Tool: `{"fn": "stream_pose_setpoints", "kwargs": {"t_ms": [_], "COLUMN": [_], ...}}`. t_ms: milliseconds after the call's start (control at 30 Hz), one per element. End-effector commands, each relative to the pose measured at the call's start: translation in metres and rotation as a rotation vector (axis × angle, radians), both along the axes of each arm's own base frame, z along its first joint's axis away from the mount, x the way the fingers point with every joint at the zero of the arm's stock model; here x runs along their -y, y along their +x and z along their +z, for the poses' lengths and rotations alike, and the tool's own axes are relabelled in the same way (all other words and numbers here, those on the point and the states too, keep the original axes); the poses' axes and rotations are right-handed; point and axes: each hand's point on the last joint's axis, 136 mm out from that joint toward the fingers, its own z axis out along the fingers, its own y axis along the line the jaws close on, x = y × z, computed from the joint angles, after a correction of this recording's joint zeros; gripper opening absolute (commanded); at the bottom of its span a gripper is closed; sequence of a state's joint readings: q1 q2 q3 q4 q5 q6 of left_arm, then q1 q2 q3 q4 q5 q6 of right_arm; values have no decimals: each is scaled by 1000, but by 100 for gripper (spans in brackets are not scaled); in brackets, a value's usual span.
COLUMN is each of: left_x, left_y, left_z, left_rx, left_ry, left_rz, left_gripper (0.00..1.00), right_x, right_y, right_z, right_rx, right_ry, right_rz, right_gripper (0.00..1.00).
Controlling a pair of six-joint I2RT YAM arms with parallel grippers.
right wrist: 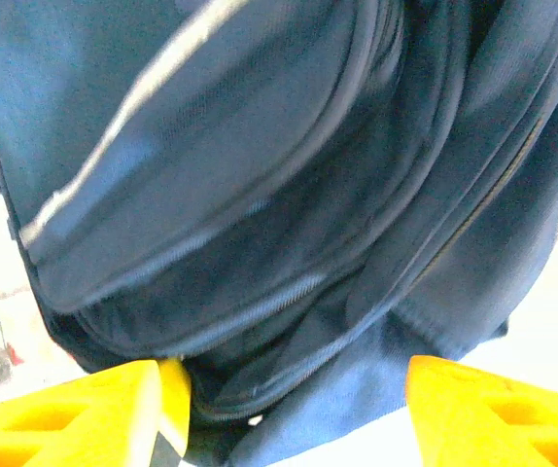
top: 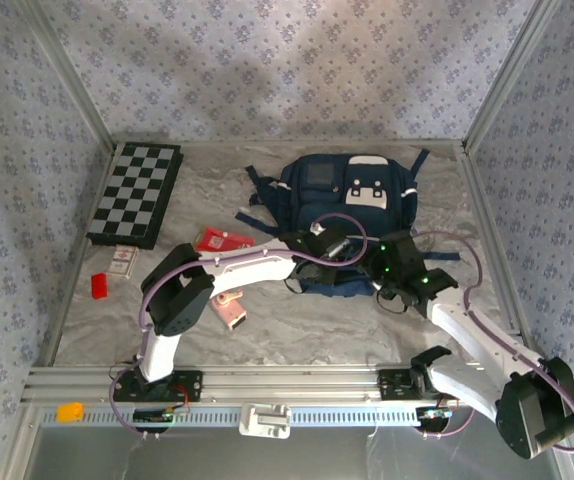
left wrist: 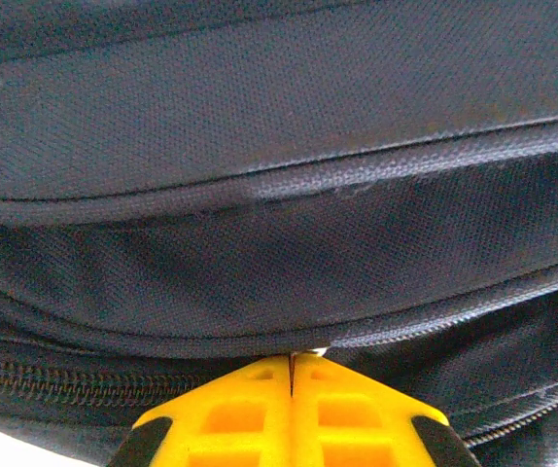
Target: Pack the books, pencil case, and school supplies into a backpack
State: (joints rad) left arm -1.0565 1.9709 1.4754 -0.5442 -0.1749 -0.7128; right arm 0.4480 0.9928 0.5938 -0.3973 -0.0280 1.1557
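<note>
marbled table [top: 317,330], floral walls [top: 287,60] | left pincer [left wrist: 290,365] closed against backpack [left wrist: 279,146] | right pincer [right wrist: 292,375] wide

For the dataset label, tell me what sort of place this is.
Probably a staged robot test cell, not a classroom: wallpapered panels in metal framing enclose a marble-look table, and a backpack and checkered board lie on it as props.

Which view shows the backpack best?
Top external: nearly all of the backpack shows, front patches included. Left wrist gives a close-up of fabric and a zipper; right wrist, blurred folds and seams.
</note>
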Motion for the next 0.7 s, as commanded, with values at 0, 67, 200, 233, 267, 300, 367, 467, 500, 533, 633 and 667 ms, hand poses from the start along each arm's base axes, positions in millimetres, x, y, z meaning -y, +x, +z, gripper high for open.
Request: {"fn": "stream_pose_setpoints", "kwargs": {"t_ms": [0,67,200,233,267,300,367,467,500,533,633,667], "left_x": [-2,-3,-3,-3,-3,-3,-4,-9,-13,-17,-35,-42], "left_y": [-2,-2,-2,-2,-2,-2,-2,-1,-1,-1,1,2], "left_z": [16,18,19,20,21,22,25,26,25,25,20,18], "left_rx": [15,18,15,17,19,19,21,20,21,24,29,36], "left_ry": [-35,-41,-45,-48,-48,-53,-57,-47,-34,-20,39,64], "left_rz": [14,14,13,11,10,12,7,7,5,1,-16,-26], "left_gripper": [0,0,0,0,0,0,0,0,0,0,0,0], "right_x": [-2,-8,-14,-11,-7,-4,1,14,18,23,37,41], "right_y": [-6,1,16,16,18,20,20,15,14,12,9,6], "right_z": [-16,-19,-36,-40,-43,-46,-55,-64,-66,-68,-67,-65], "right_rx": [-92,-95,-121,-138,-138,-133,-142,-163,-171,-183,-175,-175], "right_ry": [9,2,-16,-41,-69,-90,-103,-194,-211,-226,-247,-253], "right_rz": [-131,-145,-190,-210,-224,-236,-246,-238,-230,-226,-203,-196], "right_gripper": [69,70,66,66,65,64,60,47,39,30,9,4]}}
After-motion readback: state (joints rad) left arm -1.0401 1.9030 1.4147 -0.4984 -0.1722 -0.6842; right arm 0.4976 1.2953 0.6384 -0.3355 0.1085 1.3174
